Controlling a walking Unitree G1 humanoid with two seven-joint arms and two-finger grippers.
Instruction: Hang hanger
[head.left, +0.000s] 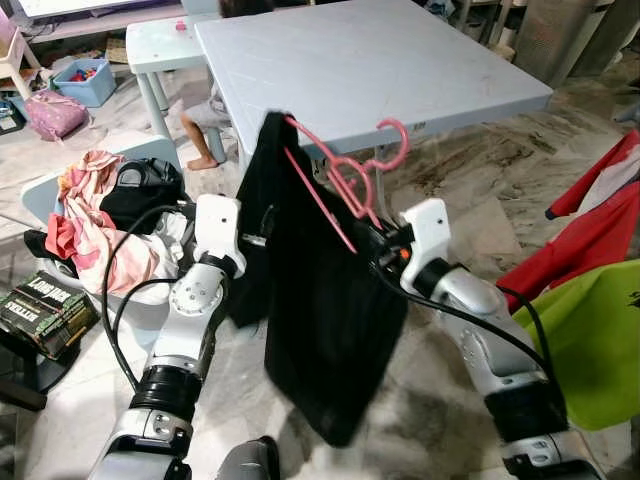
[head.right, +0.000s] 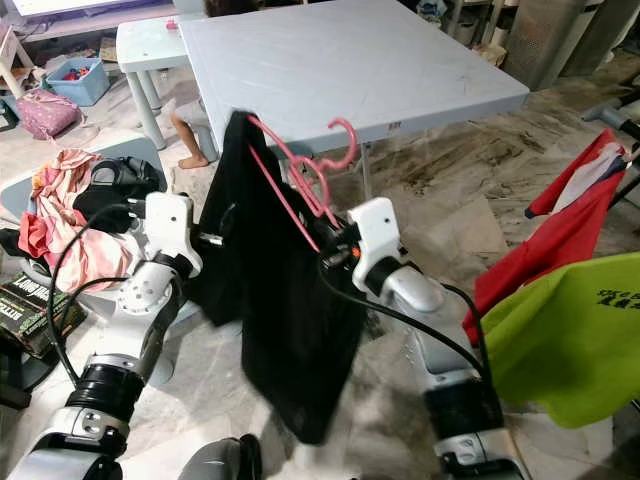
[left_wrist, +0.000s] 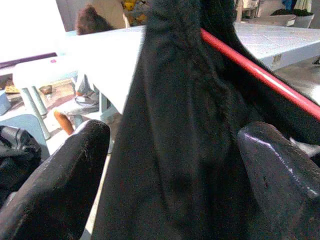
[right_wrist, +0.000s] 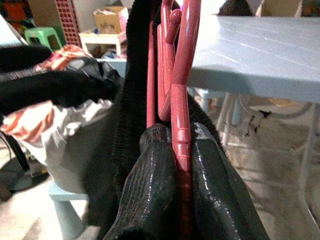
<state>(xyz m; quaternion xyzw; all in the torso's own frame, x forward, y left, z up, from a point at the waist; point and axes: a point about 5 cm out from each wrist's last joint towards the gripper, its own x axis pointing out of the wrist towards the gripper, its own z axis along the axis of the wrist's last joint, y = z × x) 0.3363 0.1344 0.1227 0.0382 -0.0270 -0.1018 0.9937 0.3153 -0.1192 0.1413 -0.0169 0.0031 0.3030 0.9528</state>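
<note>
In the left eye view the right end effector is clamped on the pink hanger carrying a black garment, held up before the grey desk above marbled floor. In the left wrist view the left end effector has its fingers spread wide around the garment's dark cloth. In the right wrist view the fingers pinch the hanger's stem.

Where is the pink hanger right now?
The pink hanger is in the middle of the head view, pinched in the right gripper, with the black garment draped on it, just in front of the grey table.
</note>
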